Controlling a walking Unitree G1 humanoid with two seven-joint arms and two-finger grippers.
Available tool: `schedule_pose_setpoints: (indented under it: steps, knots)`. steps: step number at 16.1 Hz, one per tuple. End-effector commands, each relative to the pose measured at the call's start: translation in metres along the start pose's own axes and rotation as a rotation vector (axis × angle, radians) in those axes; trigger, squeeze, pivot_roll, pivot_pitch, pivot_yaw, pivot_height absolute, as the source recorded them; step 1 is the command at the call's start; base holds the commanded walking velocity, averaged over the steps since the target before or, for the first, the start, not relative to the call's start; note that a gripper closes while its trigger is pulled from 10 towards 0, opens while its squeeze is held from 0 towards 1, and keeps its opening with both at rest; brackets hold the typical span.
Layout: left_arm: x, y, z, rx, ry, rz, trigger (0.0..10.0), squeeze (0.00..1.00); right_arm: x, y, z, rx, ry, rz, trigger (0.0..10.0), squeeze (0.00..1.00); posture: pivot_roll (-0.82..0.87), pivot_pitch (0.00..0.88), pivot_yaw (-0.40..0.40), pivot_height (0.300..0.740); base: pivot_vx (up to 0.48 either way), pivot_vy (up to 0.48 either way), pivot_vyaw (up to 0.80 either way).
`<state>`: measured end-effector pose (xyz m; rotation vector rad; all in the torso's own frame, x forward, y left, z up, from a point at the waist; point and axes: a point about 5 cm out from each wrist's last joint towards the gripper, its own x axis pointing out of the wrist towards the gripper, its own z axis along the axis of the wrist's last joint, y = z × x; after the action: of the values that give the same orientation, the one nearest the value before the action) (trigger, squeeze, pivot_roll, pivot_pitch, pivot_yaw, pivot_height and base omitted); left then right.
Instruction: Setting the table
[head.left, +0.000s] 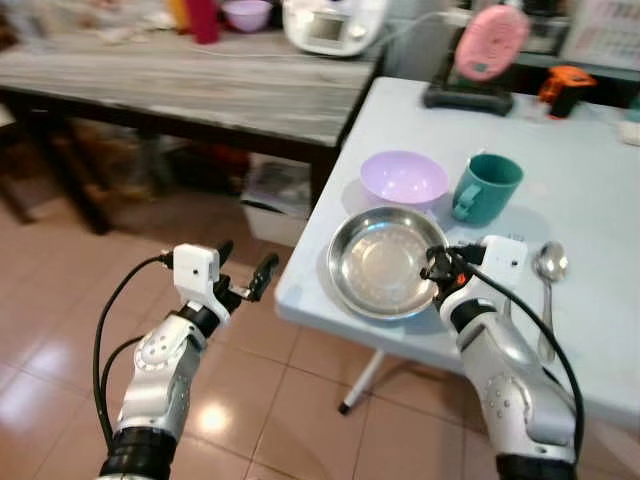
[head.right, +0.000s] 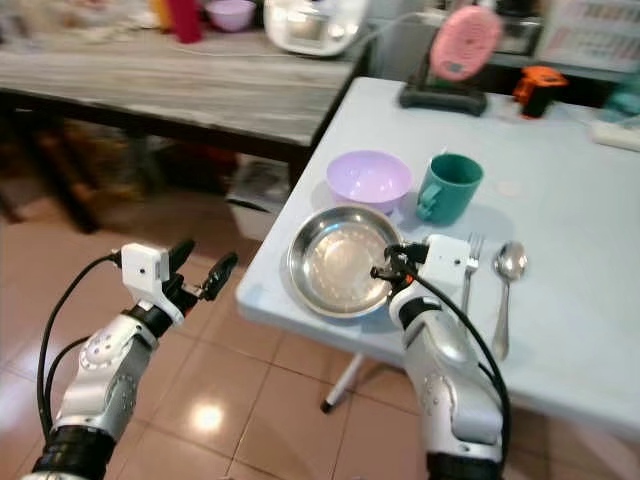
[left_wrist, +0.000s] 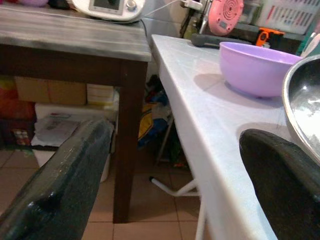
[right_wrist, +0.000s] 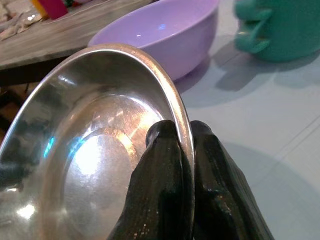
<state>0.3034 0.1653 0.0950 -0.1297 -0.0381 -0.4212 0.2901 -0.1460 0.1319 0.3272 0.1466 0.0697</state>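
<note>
A: What is seen from the left eye?

B: A round steel plate (head.left: 383, 263), shiny, with a flat centre and a raised rim, is seen held above the near-left corner of the pale blue table (head.left: 590, 200). Its near-right rim is pinched by the right gripper (head.left: 436, 266), whose fingers are clamped together on it. A lilac bowl (head.left: 403, 177) is set just behind the plate, and a teal mug (head.left: 486, 187) beside the bowl. A spoon (head.left: 548, 290) is laid to the right of the plate; the fork (head.left: 512, 243) is largely hidden behind the gripper's white housing.

A: And the right eye?

B: The same scene is shown. The left gripper (head.right: 197, 268) is held over the tiled floor (head.right: 250, 390), off the table's edge, its fingers spread apart with nothing between them. A wooden bench (head.right: 190, 95) is seen behind, and a pink fan (head.right: 464, 42) at the table's far side; the things further back are blurred.

A: The left wrist?

B: Two black fingers (left_wrist: 60, 190) are seen wide apart. The table's edge is faced, the lilac bowl is made out beyond it, and only a sliver of the plate's rim (left_wrist: 300, 105) is caught, cut off at the border.

A: The right wrist?

B: The plate's thin rim (right_wrist: 170, 95) is gripped between two black fingertips (right_wrist: 162, 170), one inside and one outside. The plate is cut off at the picture's edge.
</note>
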Motion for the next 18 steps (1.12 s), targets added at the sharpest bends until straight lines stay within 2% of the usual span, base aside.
schedule_pose_setpoints:
  steps: [1,5,8,10,15,18]
  knots:
    - [0.0019,0.0011,0.0021,0.006,-0.009,0.005,10.0,0.0,-0.0014,-0.0014,-0.0114,-0.012,0.05,-0.006,10.0,0.0,-0.28,0.077,0.04,0.74,0.0,0.461,-0.4]
    - [0.005,-0.0009,-0.0011,0.015,-0.008,0.014,10.0,0.0,-0.0015,0.0006,-0.0132,-0.06,0.03,0.009,10.0,0.0,-0.28,0.068,0.049,0.74,0.0,0.466,0.0]
    - [0.0072,-0.0027,-0.0026,0.018,-0.009,0.018,10.0,0.0,-0.0009,-0.001,-0.0134,-0.06,0.013,-0.006,10.0,0.0,-0.27,0.064,0.051,0.74,0.0,0.471,0.0]
    - [0.008,-0.0015,-0.0031,0.032,-0.013,0.037,10.0,0.0,-0.0012,-0.0029,-0.0102,-0.126,-0.033,-0.014,10.0,0.0,-0.27,0.055,0.053,0.74,0.0,0.478,0.0]
    - [0.0095,0.002,-0.0048,0.04,-0.021,0.092,10.0,0.0,0.0003,-0.0076,-0.0037,-0.145,-0.097,-0.039,10.0,0.0,-0.26,0.032,0.053,0.74,0.0,0.478,0.0]
    - [0.0095,0.002,-0.0048,0.04,-0.021,0.092,10.0,0.0,0.0003,-0.0076,-0.0037,-0.145,-0.097,-0.039,10.0,0.0,-0.26,0.032,0.053,0.74,0.0,0.469,0.0]
